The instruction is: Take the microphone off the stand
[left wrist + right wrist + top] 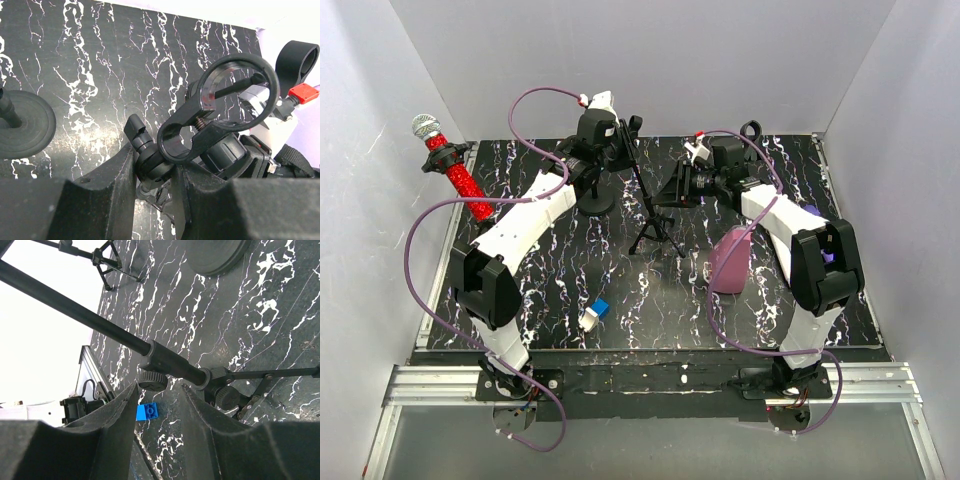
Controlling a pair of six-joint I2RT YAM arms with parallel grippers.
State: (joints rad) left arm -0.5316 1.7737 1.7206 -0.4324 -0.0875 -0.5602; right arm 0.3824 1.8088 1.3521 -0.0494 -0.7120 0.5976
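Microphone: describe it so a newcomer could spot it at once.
Start at the black marbled table and go to its far left corner. The microphone sits there, slanted: glittery red handle, silver mesh head, unlike the black tripod stand nearby.

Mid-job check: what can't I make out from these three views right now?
- Right wrist view: whether the right gripper touches the stand pole; the near fingers block the view.
- Left wrist view: the stand pole below the left gripper, shut on the mic clip, is blocked by its own fingers.
- Microphone: outside both wrist views; small in the top view.
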